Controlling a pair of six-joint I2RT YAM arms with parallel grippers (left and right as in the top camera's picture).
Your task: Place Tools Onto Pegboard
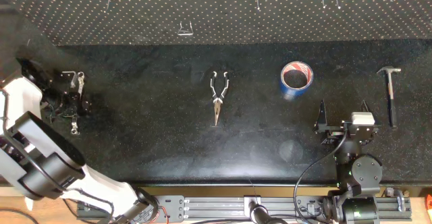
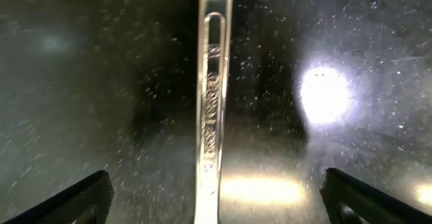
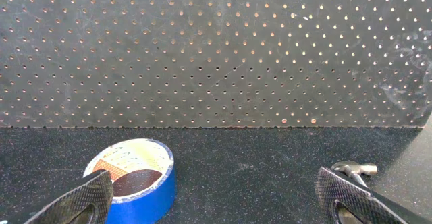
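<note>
Evidently pickup is in hand: the left gripper [image 2: 217, 200], fingers apart, straddles the shiny steel wrench [image 2: 212, 82] lying on the black surface [image 1: 169, 136]. Next, close squarely on it. The right gripper [image 3: 221, 198] is open-fingered too.

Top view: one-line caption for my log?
Pliers, tape roll and hammer lie in front of the pegboard; left gripper open over a wrench, right gripper open between tape and hammer.

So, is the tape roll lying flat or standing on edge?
Lying flat: the tape roll shows its round opening facing up, on the table.
</note>
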